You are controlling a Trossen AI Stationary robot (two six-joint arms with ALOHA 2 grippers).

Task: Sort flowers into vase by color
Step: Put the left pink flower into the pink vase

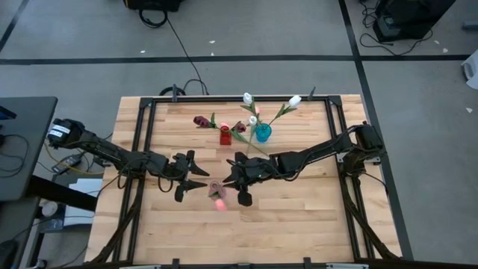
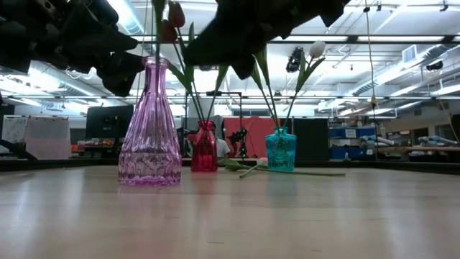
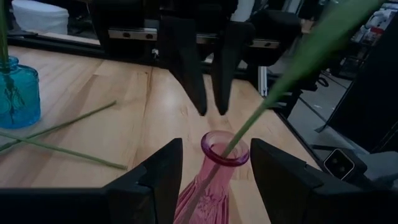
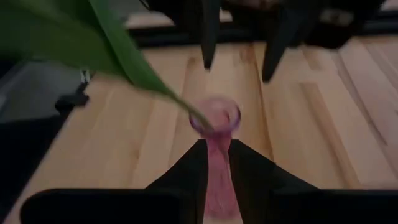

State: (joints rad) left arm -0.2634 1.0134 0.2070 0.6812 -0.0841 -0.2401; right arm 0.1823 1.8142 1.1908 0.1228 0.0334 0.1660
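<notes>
Two grippers flank the ribbed pink glass vase (image 3: 219, 163): left gripper (image 3: 213, 165) part open just left of it, right gripper (image 4: 216, 163) part open beside its mouth. Green-stemmed tulip (image 3: 292, 68) sits in the mouth; I'd steady the vase, release gently.

From my remote station I see a wooden tabletop (image 1: 299, 217) edged by a black frame (image 1: 142, 127). Beyond the tabletop's far edge, black cables (image 1: 183, 60) cross the grey floor (image 1: 261, 30). Left of the tabletop stands a dark desk (image 1: 22, 146).
</notes>
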